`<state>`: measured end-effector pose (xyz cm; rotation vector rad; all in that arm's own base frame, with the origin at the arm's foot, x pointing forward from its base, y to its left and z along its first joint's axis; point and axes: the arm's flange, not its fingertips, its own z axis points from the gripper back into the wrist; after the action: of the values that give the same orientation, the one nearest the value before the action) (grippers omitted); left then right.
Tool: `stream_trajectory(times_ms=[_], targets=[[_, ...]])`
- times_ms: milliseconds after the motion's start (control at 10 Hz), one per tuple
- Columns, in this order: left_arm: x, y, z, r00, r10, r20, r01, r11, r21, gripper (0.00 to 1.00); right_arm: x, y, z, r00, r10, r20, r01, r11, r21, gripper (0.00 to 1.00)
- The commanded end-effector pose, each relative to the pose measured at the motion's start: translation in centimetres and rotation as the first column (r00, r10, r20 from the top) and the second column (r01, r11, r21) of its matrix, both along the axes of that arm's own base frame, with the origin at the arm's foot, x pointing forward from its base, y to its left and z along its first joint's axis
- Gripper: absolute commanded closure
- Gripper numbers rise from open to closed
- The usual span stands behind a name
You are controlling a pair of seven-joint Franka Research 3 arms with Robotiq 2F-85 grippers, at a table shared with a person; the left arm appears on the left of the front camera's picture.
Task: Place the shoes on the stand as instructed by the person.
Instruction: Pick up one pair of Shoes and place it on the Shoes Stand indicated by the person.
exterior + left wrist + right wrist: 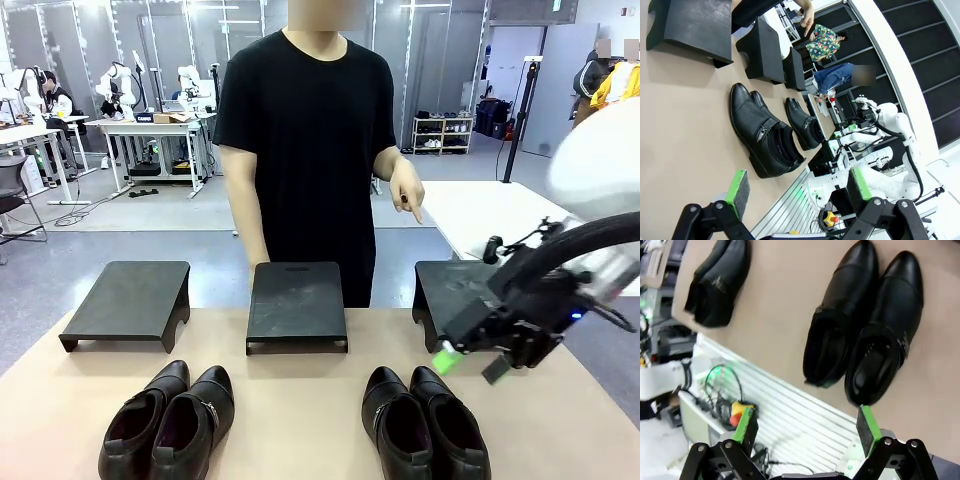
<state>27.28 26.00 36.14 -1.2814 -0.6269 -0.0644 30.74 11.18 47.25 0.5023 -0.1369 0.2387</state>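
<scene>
Fingers [868, 430] spread on right gripper [806, 426] and left gripper [798, 186], holding nothing | right gripper hovered beside right stand [445, 282] | shoes [395, 425], both pairs, sat on table [300, 420] before stands [297, 300] | person's hand [407, 192] pointed down toward right stand

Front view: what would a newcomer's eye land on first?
A person in black stands across the table, one hand pointing down toward the right-hand stand. Two pairs of glossy black shoes sit on the near side, with the right claw open above the right pair.
</scene>
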Motion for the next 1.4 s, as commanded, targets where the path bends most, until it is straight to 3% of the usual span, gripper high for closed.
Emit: stream_trajectory(times_ms=[0, 500, 1300], targets=[[-0.1, 0.1, 0.1, 1.0, 0.001, 0.005, -0.001, 1.0, -0.001, 0.0, -2.3, 1.1, -5.5, 0.991, -0.133, 0.008, 0.133, 0.989, -0.059, 0.0], [-0.1, 0.1, 0.1, 1.0, 0.001, 0.005, -0.001, 1.0, -0.001, 0.0, -0.8, 1.8, -9.5, 0.982, -0.178, -0.069, 0.169, 0.978, -0.119, 0.0], [-0.1, 0.1, 0.1, 1.0, 0.001, 0.005, -0.001, 1.0, -0.001, 0.0, 1.3, 3.2, -13.7, 0.972, -0.231, -0.032, 0.218, 0.95, -0.224, 0.0]])
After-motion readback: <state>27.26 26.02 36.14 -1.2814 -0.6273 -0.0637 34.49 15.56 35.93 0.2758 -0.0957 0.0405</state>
